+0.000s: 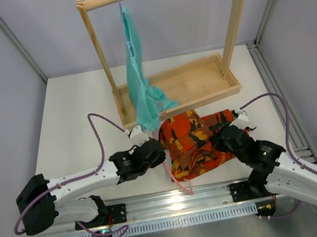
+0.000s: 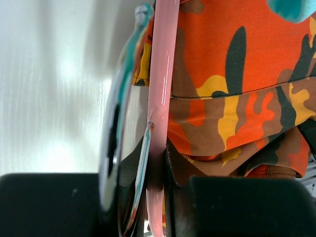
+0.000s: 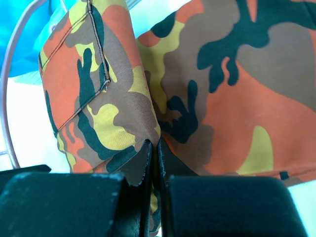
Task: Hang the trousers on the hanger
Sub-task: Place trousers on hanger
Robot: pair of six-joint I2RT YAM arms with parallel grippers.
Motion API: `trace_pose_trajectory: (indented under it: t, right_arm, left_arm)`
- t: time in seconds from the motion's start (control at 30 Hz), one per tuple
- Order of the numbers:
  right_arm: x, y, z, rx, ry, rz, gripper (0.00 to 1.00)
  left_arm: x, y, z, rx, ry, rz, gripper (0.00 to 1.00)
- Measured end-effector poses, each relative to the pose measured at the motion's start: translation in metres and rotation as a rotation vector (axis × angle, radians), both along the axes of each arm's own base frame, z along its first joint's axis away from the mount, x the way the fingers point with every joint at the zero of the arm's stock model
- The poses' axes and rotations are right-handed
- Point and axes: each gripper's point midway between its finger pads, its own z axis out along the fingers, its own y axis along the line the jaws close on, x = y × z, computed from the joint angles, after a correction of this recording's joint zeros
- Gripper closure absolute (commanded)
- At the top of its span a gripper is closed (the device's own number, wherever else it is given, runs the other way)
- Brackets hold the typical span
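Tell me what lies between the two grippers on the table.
The top view shows the trousers bunched between the left gripper and right gripper, with the hanger at their left edge.

Hanger (image 1: 184, 188) mostly beneath trousers (image 1: 194, 140)

Bunched camouflage trousers (image 1: 193, 143) beside pink hanger (image 2: 163, 74)
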Motion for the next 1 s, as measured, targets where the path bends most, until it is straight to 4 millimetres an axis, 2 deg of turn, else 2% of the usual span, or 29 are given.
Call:
trace_pose_trajectory:
  t: [0.17,0.23,0.3,0.4,0.5,0.7,0.87,1.0]
  right_arm:
    - [-0.007,-0.007,0.01,0.076,-0.024,-0.03,0.96]
    - [-0.01,-0.007,0.007,0.1,-0.028,-0.026,0.96]
    - [-0.011,-0.007,-0.004,0.118,-0.021,-0.028,0.96]
    - [-0.015,-0.01,-0.03,0.104,0.021,-0.041,0.96]
    - [-0.017,-0.012,-0.04,0.106,0.03,-0.047,0.96]
    - [-0.015,-0.012,-0.024,0.152,-0.026,-0.048,0.96]
    - [-0.013,-0.023,-0.008,0.136,-0.046,-0.099,0.96]
    - [-0.017,-0.029,-0.013,0.14,0.0,-0.143,0.96]
  left_arm:
    - [-0.002,-0.003,-0.006,-0.009,0.012,0.0,1.0]
    - [-0.002,-0.004,-0.008,-0.023,0.014,0.006,1.0]
    - [-0.004,-0.005,-0.011,-0.04,0.012,0.008,1.0]
    - [-0.007,-0.005,-0.011,-0.075,0.015,0.015,1.0]
    - [-0.012,-0.008,-0.011,-0.104,0.023,0.017,1.0]
    - [-0.017,-0.006,-0.022,-0.146,0.049,0.054,1.0]
    - [-0.024,-0.01,-0.022,-0.167,0.065,0.075,1.0]
    - [-0.028,-0.007,-0.022,-0.19,0.08,0.1,1.0]
